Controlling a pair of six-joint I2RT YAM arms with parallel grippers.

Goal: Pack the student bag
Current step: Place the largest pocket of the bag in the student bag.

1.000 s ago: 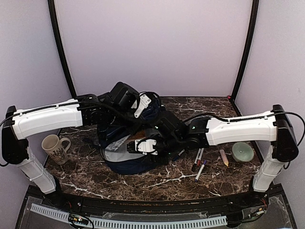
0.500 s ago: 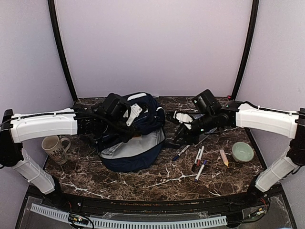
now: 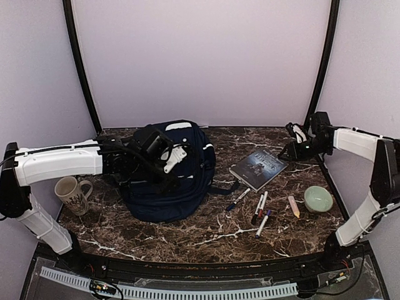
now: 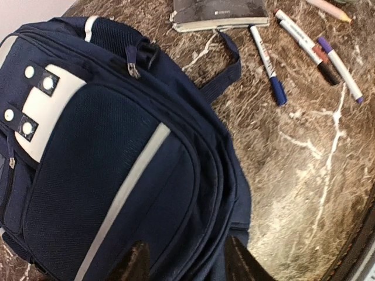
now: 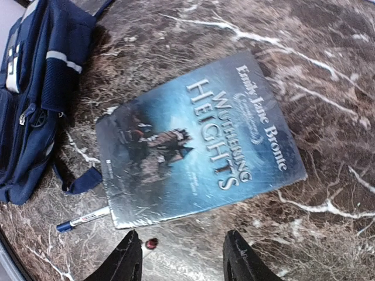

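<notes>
Over the table (image 3: 187,240), the top camera showed me the bag (image 3: 165,190) lying flat with its front side up. The left gripper (image 3: 177,156) hung above the bag's upper half. A mug (image 3: 72,195) stood left of the bag. A book (image 3: 257,167) lay just right of it, with pens (image 3: 259,207) near the book, and a pencil (image 3: 292,206) and a bowl (image 3: 319,200) farther right. The right gripper (image 3: 299,134) was well right of the bag, beyond the book.

On the left wrist camera, I saw that gripper's fingers (image 4: 137,263) standing apart with nothing between them, over the bag's front pocket. A white stripe (image 4: 126,190) ran across the pocket and a pale patch (image 4: 50,111) sat near the bag's top. A strap (image 4: 225,73) looped off the bag toward the book.

On the right wrist camera, the fingers (image 5: 126,260) stood apart and empty above the book, whose cover read Wuthering Heights. The bag filled the view's left edge, and a blue pen (image 5: 82,221) lay between its strap and the book.
</notes>
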